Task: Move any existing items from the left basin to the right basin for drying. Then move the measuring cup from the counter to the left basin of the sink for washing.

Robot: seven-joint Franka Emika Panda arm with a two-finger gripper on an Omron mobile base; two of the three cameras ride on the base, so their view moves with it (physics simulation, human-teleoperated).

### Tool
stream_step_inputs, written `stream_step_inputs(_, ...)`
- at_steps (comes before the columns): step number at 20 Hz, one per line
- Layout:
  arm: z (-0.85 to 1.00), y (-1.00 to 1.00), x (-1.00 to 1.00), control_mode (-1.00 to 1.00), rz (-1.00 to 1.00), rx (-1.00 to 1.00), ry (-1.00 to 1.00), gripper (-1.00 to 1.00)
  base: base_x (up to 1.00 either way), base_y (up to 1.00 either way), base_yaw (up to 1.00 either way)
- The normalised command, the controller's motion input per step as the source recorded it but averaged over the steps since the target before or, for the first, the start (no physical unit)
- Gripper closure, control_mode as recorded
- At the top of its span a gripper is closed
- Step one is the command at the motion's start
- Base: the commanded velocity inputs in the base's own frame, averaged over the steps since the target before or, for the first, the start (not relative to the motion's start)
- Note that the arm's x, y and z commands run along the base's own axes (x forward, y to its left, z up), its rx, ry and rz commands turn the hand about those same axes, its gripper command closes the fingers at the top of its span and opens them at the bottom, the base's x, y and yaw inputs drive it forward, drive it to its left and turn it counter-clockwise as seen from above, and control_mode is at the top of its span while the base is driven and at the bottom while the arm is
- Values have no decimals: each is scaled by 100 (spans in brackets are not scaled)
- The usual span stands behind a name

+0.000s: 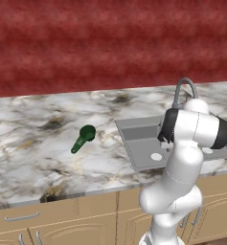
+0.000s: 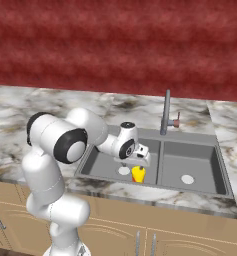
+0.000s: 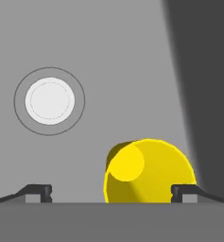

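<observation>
Yellow cup (image 3: pixel 149 172) sits between open pincer (image 3: pixel 112 193) fingertips, rightward.

Base views flank the sink (image 1: pixel 148 143) — hand view looks close, downward.

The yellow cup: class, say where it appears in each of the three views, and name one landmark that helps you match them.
Left base view: not in it; the arm stands in front of the left basin.
Right base view: the yellow cup stands on the left basin floor, just right of the drain disc, under the pincer.
Hand view: bottom centre-right, between the fingertips, nearer the right one.
Shared landmark: the pale drain disc.
</observation>
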Motion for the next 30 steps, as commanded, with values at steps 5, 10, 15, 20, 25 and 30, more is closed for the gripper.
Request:
stream_step_inputs(5, -11, 0, 0, -100, 0, 0, 0, -100, 0, 0, 0)
stream_step_inputs(10, -14, 0, 0, -100, 0, 0, 0, -100, 0, 0, 0)
stream_step_inputs(15, -17, 0, 0, -100, 0, 0, 0, -100, 0, 0, 0)
stream_step_inputs(20, -20, 0, 0, -100, 0, 0, 0, -100, 0, 0, 0)
stream_step_inputs(25, -21, 0, 0, -100, 0, 0, 1, -100, 0, 0, 0)
stream_step_inputs(30, -13, 0, 0, -100, 0, 0, 5, 100, 0, 0, 0)
